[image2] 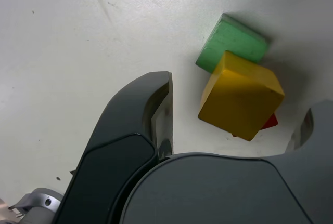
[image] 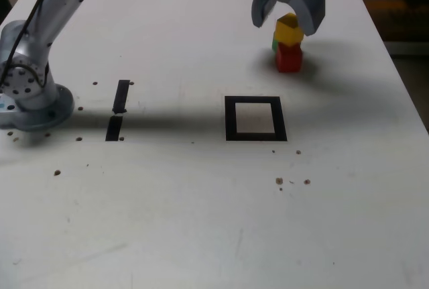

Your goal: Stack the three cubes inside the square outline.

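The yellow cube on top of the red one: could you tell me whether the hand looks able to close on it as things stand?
Probably yes. The hand is open, with the yellow cube between its fingers and nothing blocking them. The cube sits skewed on the red cube, with the green cube just behind.

yellow cube (image: 289, 29) over a red cube (image: 289, 58) with a green cube (image2: 232, 44) peeking out behind, dark grey gripper (image: 289, 11), black tape square outline (image: 255, 119) with a white middle, two black strips (image: 118, 109), all on a white table (image: 201, 222) with brown specks
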